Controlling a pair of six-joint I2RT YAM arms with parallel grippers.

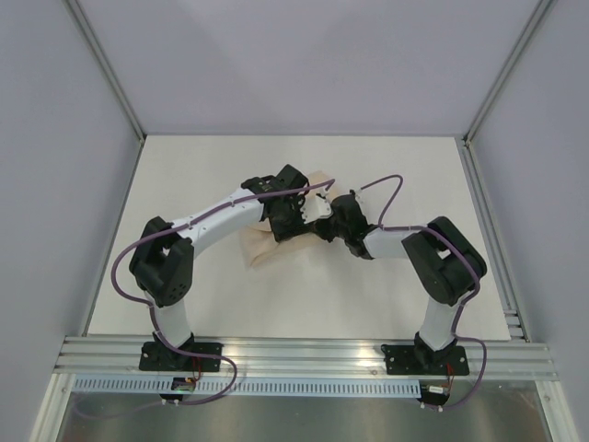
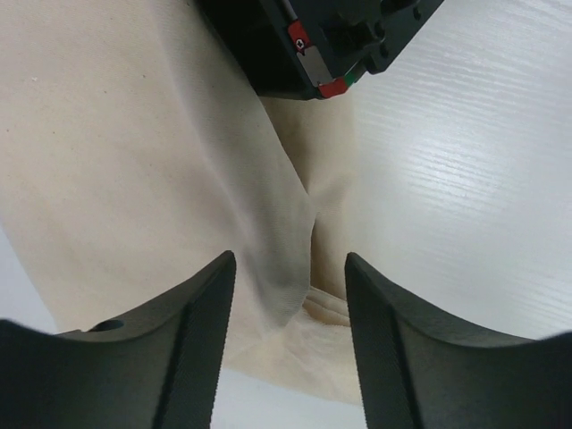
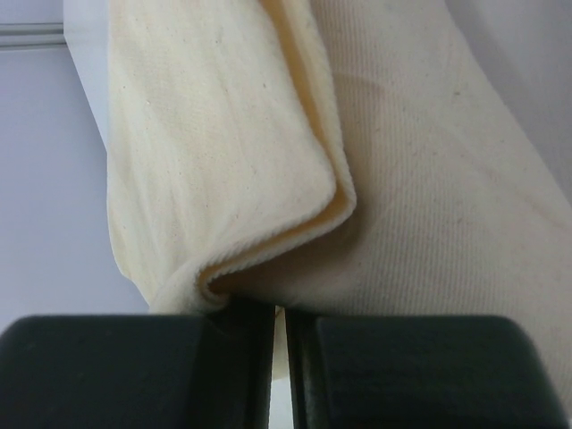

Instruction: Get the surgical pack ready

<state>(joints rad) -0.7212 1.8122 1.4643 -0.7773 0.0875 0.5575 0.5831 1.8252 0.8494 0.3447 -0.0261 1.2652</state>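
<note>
left gripper (image 2: 288, 268): jaws apart, holding nothing | right gripper (image 3: 279, 322): jaws nearly closed, pinching cloth (image 3: 223, 134) fold | risk: lone pinch slips, fold reopens

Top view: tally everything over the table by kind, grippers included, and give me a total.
cloth: 1
grippers: 2 (left gripper, right gripper)
Total: 3
</note>
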